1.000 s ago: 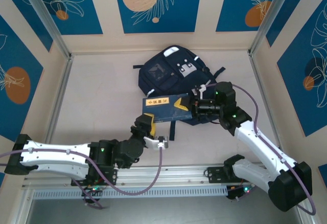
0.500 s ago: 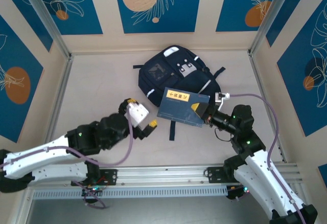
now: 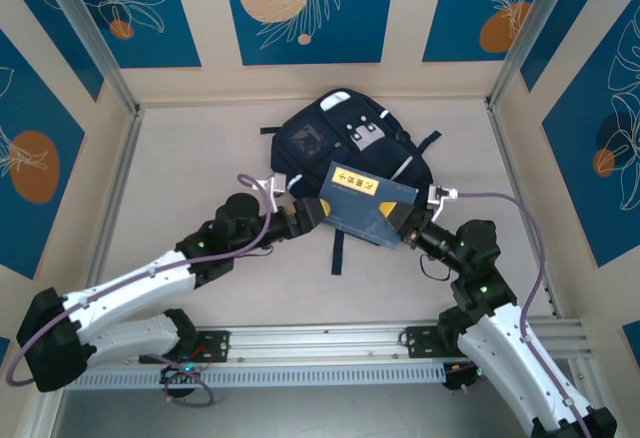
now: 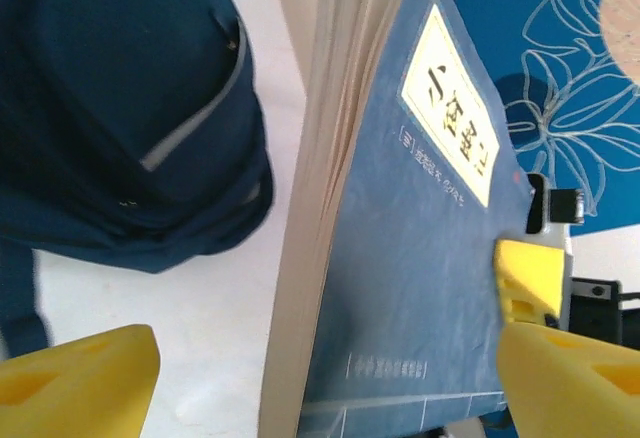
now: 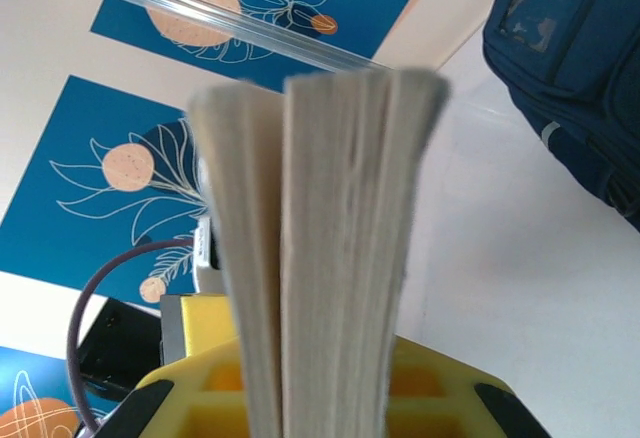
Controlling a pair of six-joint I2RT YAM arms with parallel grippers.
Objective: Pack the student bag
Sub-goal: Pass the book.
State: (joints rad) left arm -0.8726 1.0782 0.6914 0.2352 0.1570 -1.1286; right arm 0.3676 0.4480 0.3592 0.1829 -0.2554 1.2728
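The student bag [image 3: 335, 143], a dark navy backpack with pale stripes, lies at the back middle of the table; I also see the bag [image 4: 120, 108] in the left wrist view and the bag [image 5: 585, 53] in the right wrist view. A thick blue book [image 3: 362, 201] with a yellow label is held tilted just in front of the bag. My right gripper [image 3: 402, 224] is shut on the book's right end, the page edges [image 5: 320, 248] running up between its jaws [image 5: 320, 383]. My left gripper [image 3: 311, 212] is open at the book's left end, and its yellow fingers [image 4: 75, 383] straddle the book [image 4: 420, 258] without pinching it.
Black bag straps [image 3: 336, 250] trail onto the pale table [image 3: 190, 178] in front of the bag. Patterned blue walls with metal corner posts [image 3: 515, 33] close in the back and sides. A metal rail [image 3: 330, 336] runs along the near edge.
The left gripper left the book's lower corner, opened and swung out left, then came back to the book's left end. The right gripper turned the book, its label now toward the bag.
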